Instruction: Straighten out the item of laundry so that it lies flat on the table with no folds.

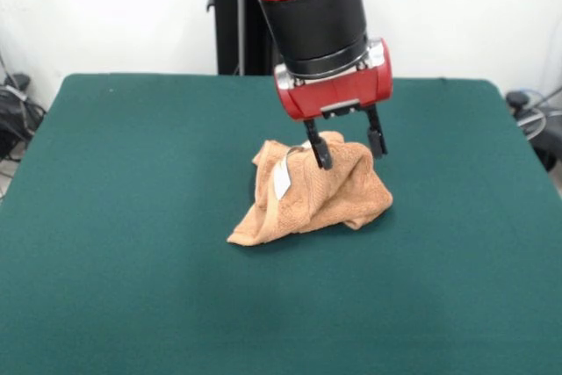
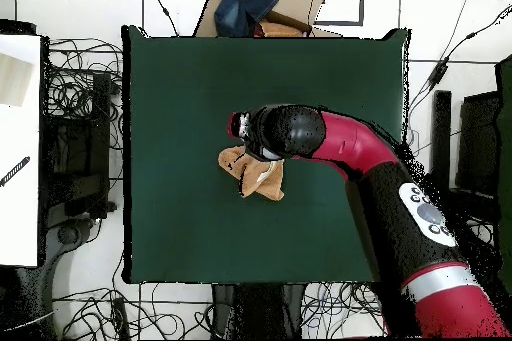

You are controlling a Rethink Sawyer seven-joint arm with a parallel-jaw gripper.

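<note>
Front view | end effector [image 1: 348, 148] spread over crumpled towel [image 1: 312, 192] | table [image 1: 132, 217]

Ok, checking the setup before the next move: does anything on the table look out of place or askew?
Only the towel: it sits crumpled in a peaked heap mid-table, folded over itself with its white label showing. The open gripper straddles its top. Nothing looks spilled or damaged.

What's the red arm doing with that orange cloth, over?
Gripper open, fingers straddling the top of the heap. Orange-tan terry-cloth towel bunched and folded, white label showing, not flat. Dark green felt-topped table: nothing else on it.
</note>
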